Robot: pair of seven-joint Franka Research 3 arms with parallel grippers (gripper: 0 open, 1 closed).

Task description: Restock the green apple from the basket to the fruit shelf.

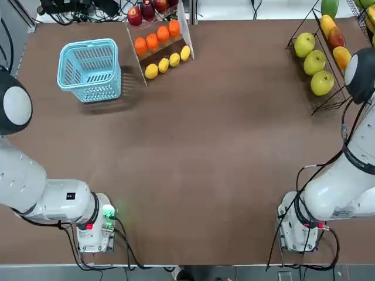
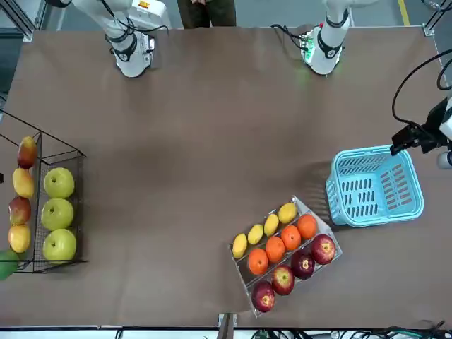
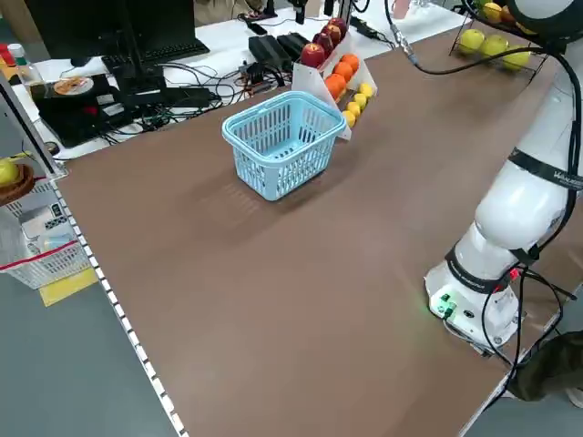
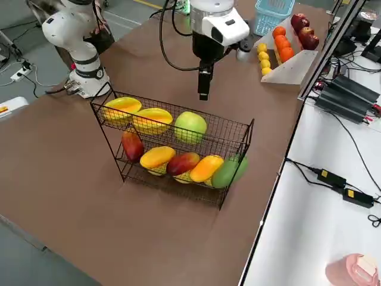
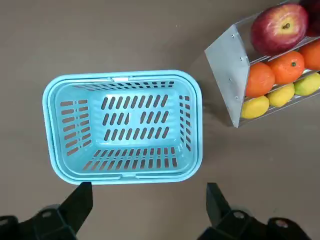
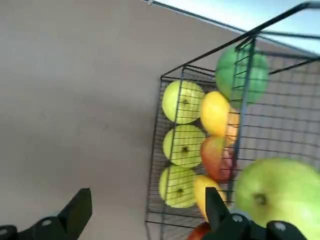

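Green apples (image 1: 321, 83) in the fruit shelf (image 6: 162, 145); basket (image 5: 120, 130) empty.
Left claw (image 5: 150, 200) near basket, right claw (image 6: 150, 202) near shelf; both wide open, holding nothing.

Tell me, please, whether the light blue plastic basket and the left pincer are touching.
Apart. The left wrist view shows bare tabletop between the rim of the light blue plastic basket and the right-hand fingertip of the left pincer, which is spread open.
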